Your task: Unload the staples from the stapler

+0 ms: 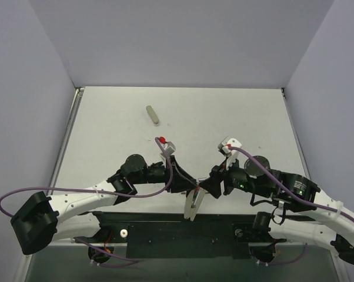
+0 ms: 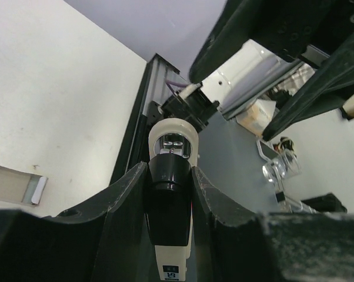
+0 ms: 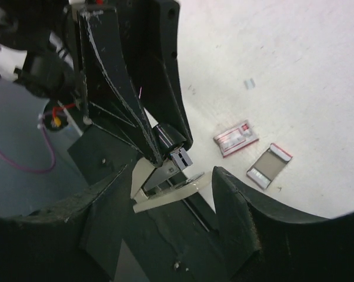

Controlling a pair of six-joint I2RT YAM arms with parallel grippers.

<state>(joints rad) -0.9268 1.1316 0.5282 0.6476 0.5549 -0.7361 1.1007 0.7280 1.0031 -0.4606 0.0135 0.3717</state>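
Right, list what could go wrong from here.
The left gripper clamps only the stapler's black end, so a push could twist it loose. The opened stapler hangs over the black base plate at the table's near edge, so anything that drops out might land out of reach. The right gripper stands open close around it and could knock it.

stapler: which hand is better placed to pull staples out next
right, likely: the right hand is open with the free end of the stapler between its fingers; the left hand is clamping the stapler's body
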